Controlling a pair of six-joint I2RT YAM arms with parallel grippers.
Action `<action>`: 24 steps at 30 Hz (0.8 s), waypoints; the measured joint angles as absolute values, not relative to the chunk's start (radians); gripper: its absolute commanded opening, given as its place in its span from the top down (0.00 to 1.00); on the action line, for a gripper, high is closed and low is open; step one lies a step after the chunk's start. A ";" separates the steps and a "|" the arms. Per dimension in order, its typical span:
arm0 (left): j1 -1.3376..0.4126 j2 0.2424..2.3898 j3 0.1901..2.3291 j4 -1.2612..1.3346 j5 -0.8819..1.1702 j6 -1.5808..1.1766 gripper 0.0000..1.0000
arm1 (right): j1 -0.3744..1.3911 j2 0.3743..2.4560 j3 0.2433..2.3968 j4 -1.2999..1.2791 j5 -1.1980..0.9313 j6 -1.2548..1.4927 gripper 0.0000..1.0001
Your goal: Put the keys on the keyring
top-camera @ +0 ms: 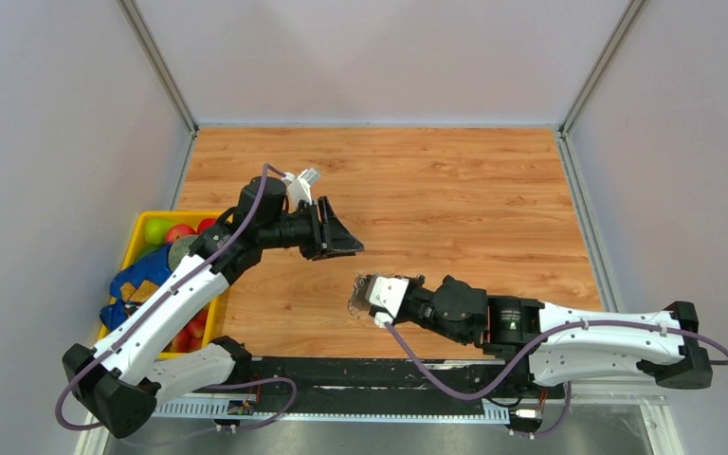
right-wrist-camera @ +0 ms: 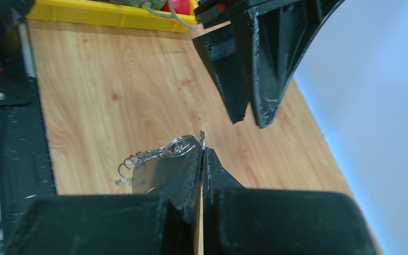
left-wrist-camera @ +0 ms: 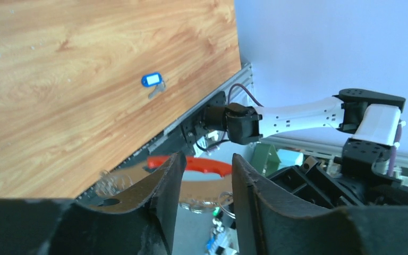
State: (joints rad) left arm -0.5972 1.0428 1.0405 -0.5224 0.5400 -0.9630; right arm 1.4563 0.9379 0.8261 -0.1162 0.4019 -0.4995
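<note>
The keys (left-wrist-camera: 151,81), tiny silvery ones on a small blue tag, lie on the wood table near its front rail, seen only in the left wrist view. My right gripper (top-camera: 379,296) (right-wrist-camera: 202,150) is shut on a thin metal ring (right-wrist-camera: 202,139) of the keyring and holds it above the table. A chain with small rings (right-wrist-camera: 149,155) hangs to the left. The keyring's glittery piece (top-camera: 360,290) (left-wrist-camera: 106,183) and red loop (left-wrist-camera: 215,166) show past my left gripper's fingers. My left gripper (top-camera: 349,245) (left-wrist-camera: 207,157) is open and empty, just above and left of the keyring.
A yellow bin (top-camera: 137,232) (right-wrist-camera: 111,18) with coloured balls and a blue cloth (top-camera: 137,280) stands at the table's left edge, under the left arm. Grey walls enclose the table. A black rail (top-camera: 389,370) runs along the near edge.
</note>
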 measured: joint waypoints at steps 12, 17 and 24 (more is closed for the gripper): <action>-0.596 1.048 1.016 -0.356 0.531 -0.900 0.46 | 1.389 0.862 0.880 -0.368 0.286 -0.172 1.00; -0.595 1.059 0.910 -0.204 0.620 -0.913 0.45 | 1.330 0.852 0.904 -0.419 0.221 -0.067 1.00; -0.595 1.058 0.801 0.001 0.749 -0.921 0.45 | 1.248 0.867 0.961 -0.462 0.094 0.044 1.00</action>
